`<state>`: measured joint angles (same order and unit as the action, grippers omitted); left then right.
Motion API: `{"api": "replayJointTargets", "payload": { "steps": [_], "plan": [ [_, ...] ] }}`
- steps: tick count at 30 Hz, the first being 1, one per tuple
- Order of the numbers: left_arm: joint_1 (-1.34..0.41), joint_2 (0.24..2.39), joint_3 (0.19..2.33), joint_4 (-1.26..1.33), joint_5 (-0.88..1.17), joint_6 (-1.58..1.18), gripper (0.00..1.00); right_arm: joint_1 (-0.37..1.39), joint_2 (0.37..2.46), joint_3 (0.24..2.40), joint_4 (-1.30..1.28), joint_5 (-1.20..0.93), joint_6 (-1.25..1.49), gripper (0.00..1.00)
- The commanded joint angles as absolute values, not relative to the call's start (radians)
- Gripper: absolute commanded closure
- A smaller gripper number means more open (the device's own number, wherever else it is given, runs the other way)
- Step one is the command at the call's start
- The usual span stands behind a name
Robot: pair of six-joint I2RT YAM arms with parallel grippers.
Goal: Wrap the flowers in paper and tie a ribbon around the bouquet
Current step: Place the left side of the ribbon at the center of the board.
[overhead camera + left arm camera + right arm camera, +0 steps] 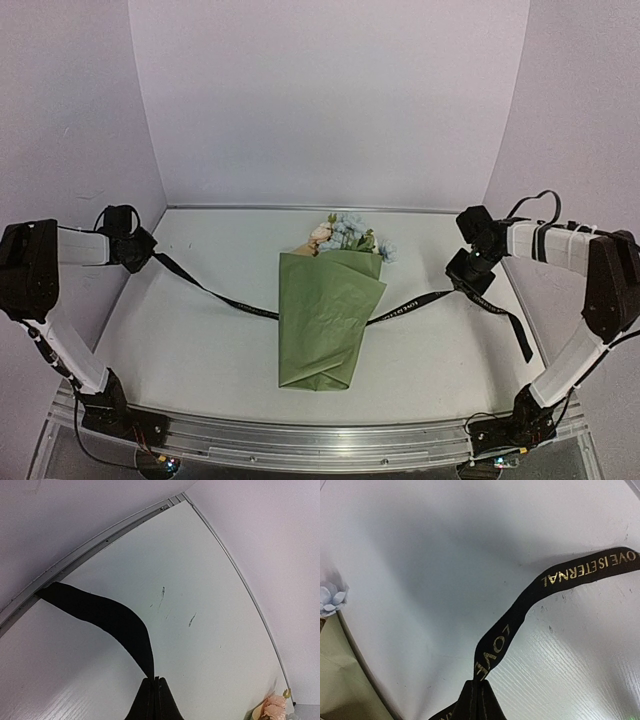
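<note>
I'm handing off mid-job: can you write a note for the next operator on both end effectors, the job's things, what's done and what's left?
Left end effector: shut on the ribbon, far left.
Right end effector: shut on the ribbon at the right; a tail trails past it.
Bouquet: lying in the centre, flowers already wrapped in paper; the ribbon passes out of sight under it.
Left to do: cross and tie the ribbon.

Olive-green paper (328, 315), black gold-lettered ribbon (520, 610), peach and pale-blue flowers (345, 233).

The paper (325, 320) looks matt, creased; the ribbon (510, 622) is black cloth, gold-lettered; the surface (210, 630) is white, faintly grained.
</note>
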<state>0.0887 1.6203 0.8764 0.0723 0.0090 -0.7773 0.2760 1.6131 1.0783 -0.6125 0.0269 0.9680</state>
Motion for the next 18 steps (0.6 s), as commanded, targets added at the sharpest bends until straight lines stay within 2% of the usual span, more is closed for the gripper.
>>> {"api": "replayJointTargets", "payload": {
  "steps": [1, 11, 14, 18],
  "plan": [
    [0.092, 1.597, 0.876, 0.101, 0.023, -0.799, 1.0, 0.241, 1.568, 1.138, -0.659, 0.059, 0.944, 1.0],
    [0.104, 1.605, 0.88, 0.078, -0.052, -0.8, 1.0, 0.258, 1.569, 1.112, -0.664, -0.039, 0.967, 1.0],
    [0.1, 1.581, 0.88, 0.154, 0.039, -0.76, 1.0, 0.295, 1.564, 1.086, -0.646, -0.064, 0.96, 1.0],
    [0.018, 1.542, 0.893, 0.311, 0.274, -0.664, 1.0, 0.325, 1.583, 1.083, -0.638, -0.094, 0.959, 1.0]
  ]
}}
